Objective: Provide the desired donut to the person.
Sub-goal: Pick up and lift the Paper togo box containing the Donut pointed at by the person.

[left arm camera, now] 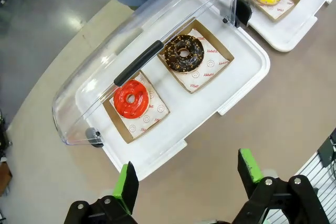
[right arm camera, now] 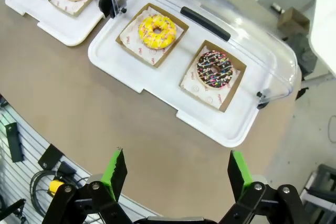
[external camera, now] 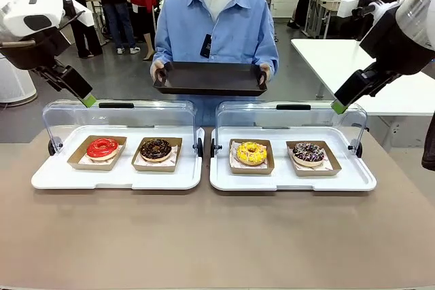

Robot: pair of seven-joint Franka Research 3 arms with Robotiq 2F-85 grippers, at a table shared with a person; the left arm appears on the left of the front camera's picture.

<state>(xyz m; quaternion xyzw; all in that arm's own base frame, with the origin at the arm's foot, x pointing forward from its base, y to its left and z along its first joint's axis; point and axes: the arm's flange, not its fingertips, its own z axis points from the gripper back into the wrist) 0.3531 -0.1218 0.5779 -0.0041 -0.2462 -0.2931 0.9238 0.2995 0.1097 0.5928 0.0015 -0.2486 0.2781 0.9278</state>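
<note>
Brown table (external camera: 204,236), busy lab behind. Four donuts in cardboard boxes toward far edge:
- red donut (external camera: 102,147), chocolate donut (external camera: 155,149) on left white tray (external camera: 115,178)
- yellow donut (external camera: 251,152), sprinkled donut (external camera: 308,153) on right white tray (external camera: 292,180)

Clear lids (external camera: 115,117) tipped back. Liner print too small to read. Person (external camera: 217,25) beyond far edge, both hands on dark tray (external camera: 209,78). Left gripper (left arm camera: 187,170), right gripper (right arm camera: 176,165): jaws spread, empty, raised above table.

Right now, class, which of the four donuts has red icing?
The leftmost donut, in the left tray; the chocolate donut, yellow donut and sprinkled donut lack red.
</note>
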